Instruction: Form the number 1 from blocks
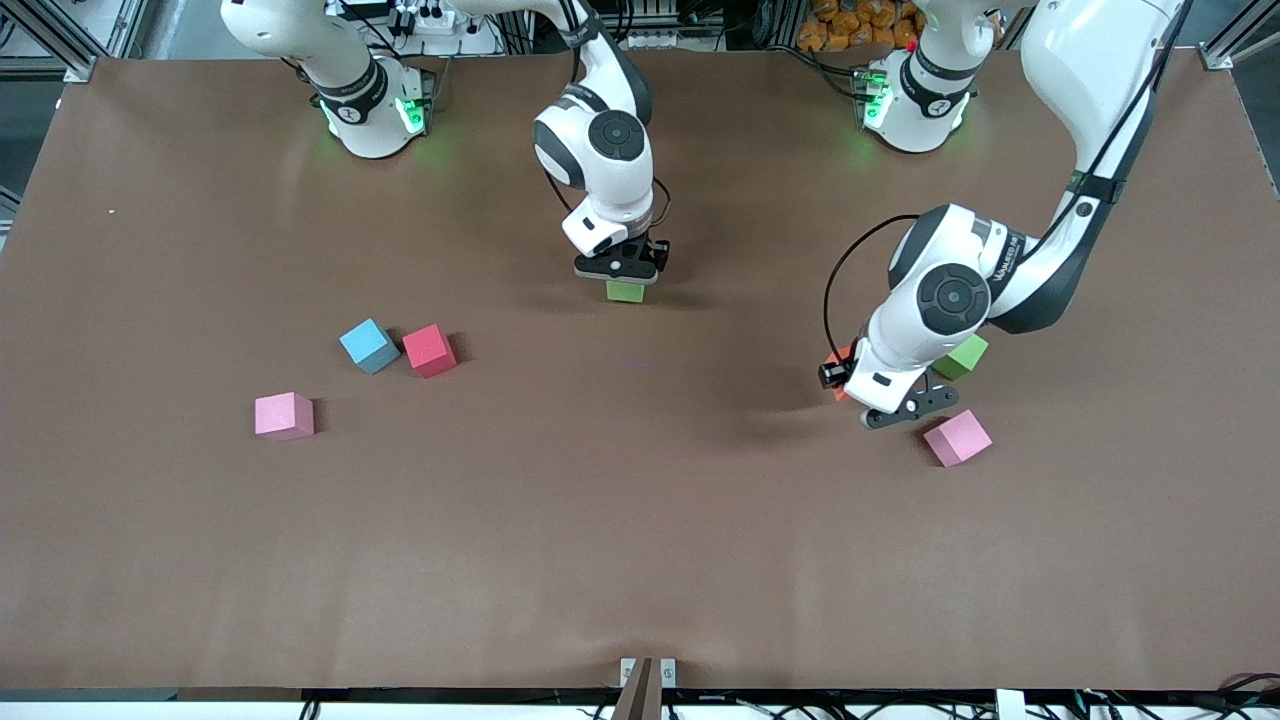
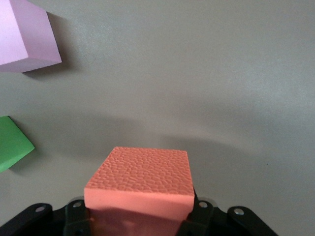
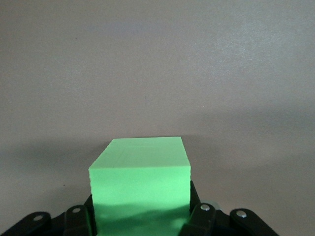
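Front view: two arms work over a brown table (image 1: 640,560), each with a cube between its fingers.
Right claw: the right gripper (image 1: 622,268) sits low over the middle of the table, nearer the robot bases, closed on a green block (image 1: 626,291); the right wrist view shows the same cube (image 3: 140,187) clamped between the two pads. It is probably held here because this spot could start the stroke of the numeral.
Left claw: the left gripper (image 1: 850,385) hangs toward the left arm's end of the table and grips an orange block (image 1: 838,372), seen plainly in the left wrist view (image 2: 140,184). My guess is that it has just been picked up and waits to be carried toward the middle.
Loose cubes, left arm's end: a second green block (image 1: 962,356) and a pink block (image 1: 957,437) lie close to the left gripper, the pink one nearer the front camera.
Loose cubes, right arm's end: a light blue block (image 1: 368,345) and a red block (image 1: 429,349) sit side by side, almost touching; another pink block (image 1: 284,416) lies nearer the camera.
Progress: no line of cubes exists yet, so the numeral is barely begun.
Hidden: the orange cube is mostly covered by the left arm in the front view. Whether either held cube touches the table is hard to tell. No purple cube is in sight.
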### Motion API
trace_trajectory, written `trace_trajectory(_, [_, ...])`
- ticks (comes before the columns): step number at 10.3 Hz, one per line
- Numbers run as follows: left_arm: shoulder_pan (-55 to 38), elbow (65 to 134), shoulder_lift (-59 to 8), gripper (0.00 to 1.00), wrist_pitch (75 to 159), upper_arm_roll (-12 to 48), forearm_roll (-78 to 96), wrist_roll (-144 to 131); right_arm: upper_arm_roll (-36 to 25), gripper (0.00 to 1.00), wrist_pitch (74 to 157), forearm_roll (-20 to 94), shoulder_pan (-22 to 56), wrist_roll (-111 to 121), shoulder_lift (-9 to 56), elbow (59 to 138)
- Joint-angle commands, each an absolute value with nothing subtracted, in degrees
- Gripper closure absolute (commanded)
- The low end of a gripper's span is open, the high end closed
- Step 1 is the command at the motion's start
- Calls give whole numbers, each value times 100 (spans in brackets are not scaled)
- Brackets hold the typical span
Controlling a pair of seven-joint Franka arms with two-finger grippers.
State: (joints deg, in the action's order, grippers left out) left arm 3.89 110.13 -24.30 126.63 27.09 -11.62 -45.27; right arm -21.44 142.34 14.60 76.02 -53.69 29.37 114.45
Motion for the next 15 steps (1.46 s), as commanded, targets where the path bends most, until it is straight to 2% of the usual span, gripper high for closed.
trace_trajectory(1, [247,11021,-2417,100,12612,2725,-1327,-4851,-2136,0,14300,1538,7646,-5343,3041,11338])
trace_trajectory(4, [0,10986,-2426,100,12612,2725,-1318,-5185,-2136,0,14212,1529,7559,-5309,2726,11381])
trace_trajectory(6, [-158,10960,-2434,100,12612,2725,-1301,-5343,-2136,0,14037,1416,7428,-5256,2270,11522])
trace_trajectory(9, [-597,10802,-2574,100,12621,2725,-1292,-5791,-2014,0,13546,609,6946,-5230,1453,11891])
trace_trajectory(12, [-983,10233,-2961,100,12630,2725,-1327,-6126,-1688,0,13052,150,6189,-5046,1038,11909])
trace_trajectory(15, [-1440,9530,-3408,100,12630,2716,-1424,-5862,-1696,0,13025,141,6126,-4975,993,11927])
